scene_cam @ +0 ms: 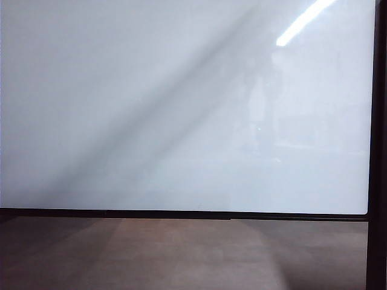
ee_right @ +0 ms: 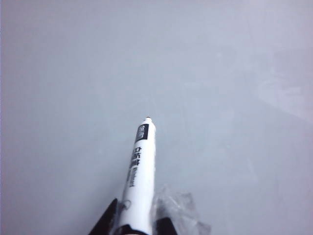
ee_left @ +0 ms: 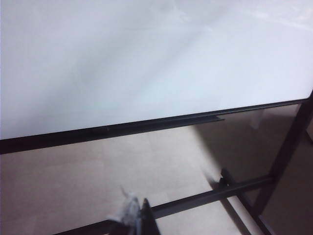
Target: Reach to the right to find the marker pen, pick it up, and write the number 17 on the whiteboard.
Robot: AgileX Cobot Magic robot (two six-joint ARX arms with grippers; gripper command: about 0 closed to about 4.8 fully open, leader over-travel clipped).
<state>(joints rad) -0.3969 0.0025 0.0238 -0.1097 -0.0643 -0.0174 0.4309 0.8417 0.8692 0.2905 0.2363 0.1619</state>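
White marker pen (ee_right: 141, 171) between right fingers (ee_right: 105, 221), only wrist-seen; left fingertips partly seen.

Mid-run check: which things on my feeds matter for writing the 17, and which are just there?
Part of the job:
- marker pen, held in the right gripper, tip aimed at the board
- whiteboard, blank, no strokes yet

Just there:
- left gripper, low near the board's bottom edge, state unclear
- black stand under the board
- brown floor
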